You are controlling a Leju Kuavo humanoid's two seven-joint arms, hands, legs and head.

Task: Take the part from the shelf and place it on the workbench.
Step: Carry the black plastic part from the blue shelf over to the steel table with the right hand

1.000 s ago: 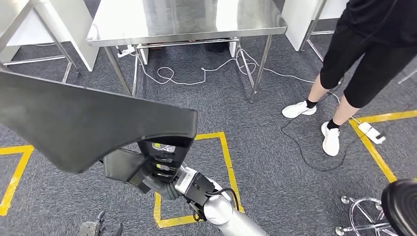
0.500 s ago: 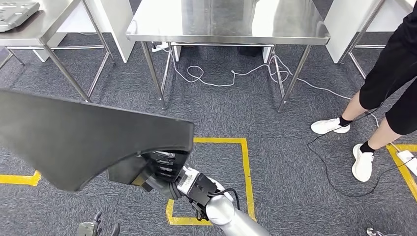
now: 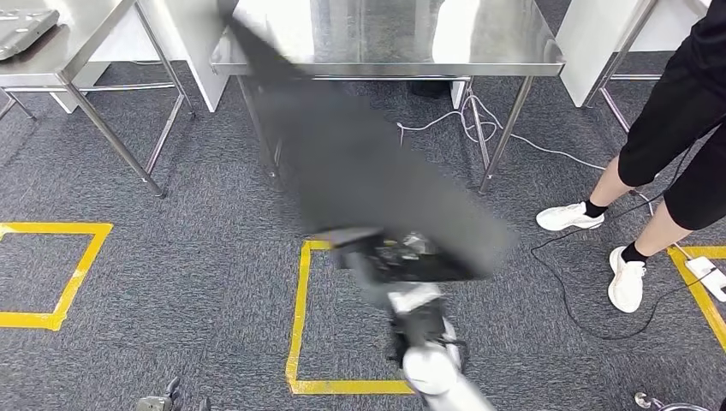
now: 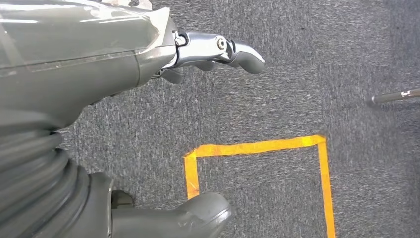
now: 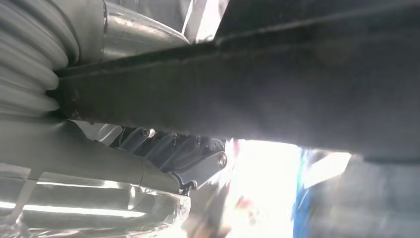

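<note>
head view: the right hand (image 3: 395, 257) grips a large dark part (image 3: 377, 184) at its near end, and the blurred panel reaches up and away so that its far tip overlaps the near edge of the steel workbench (image 3: 479, 43); whether it touches the top cannot be told. a person (image 3: 676, 128) stands off the bench's right end, well apart from the part, with a cable (image 3: 582, 317) looping over the carpet near their shoes. yellow tape (image 3: 300, 325) marks a square on the floor under the arm, and a second table (image 3: 77, 38) with a grey item on it sits at upper left. left wrist view: the left hand (image 4: 148, 64) hangs over carpet (image 4: 297, 74) and a taped corner (image 4: 257, 148), fingers apart, holding nothing. right wrist view: the part (image 5: 277, 94) lies as a dark band across the right hand (image 5: 163, 148), the fingers closed beneath it, the background washed out by glare. the carry is still in full swing, with the set-down not yet done. to do it well, the part's far tip likely needs to clear the bench edge, while the grip stays firm; a long panel held at one end could tip.
</note>
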